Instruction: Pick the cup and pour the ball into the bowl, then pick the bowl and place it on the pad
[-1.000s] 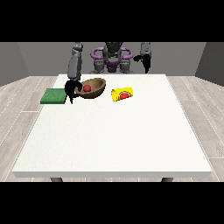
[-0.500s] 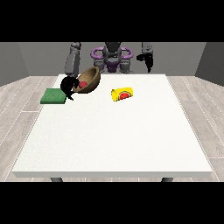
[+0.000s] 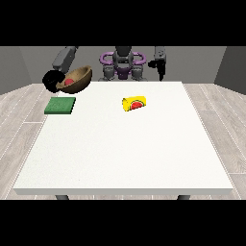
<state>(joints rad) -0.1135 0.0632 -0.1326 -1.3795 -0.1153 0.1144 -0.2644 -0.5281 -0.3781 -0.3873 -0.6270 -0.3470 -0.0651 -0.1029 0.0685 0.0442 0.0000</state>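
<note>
Lifted higher and leftward in view, bowl [image 3: 77,79] hangs grasped by robot's right hand [image 3: 51,79] above pad [image 3: 60,105].

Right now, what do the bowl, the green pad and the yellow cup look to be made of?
The bowl looks wooden: brown, lighter inside, dull finish. The green pad is flat, uniformly green and matte, perhaps foam, rubber or cloth; I cannot tell which. The yellow cup, lying on its side, looks like plain plastic: no grain, a red print on the outside.
</note>
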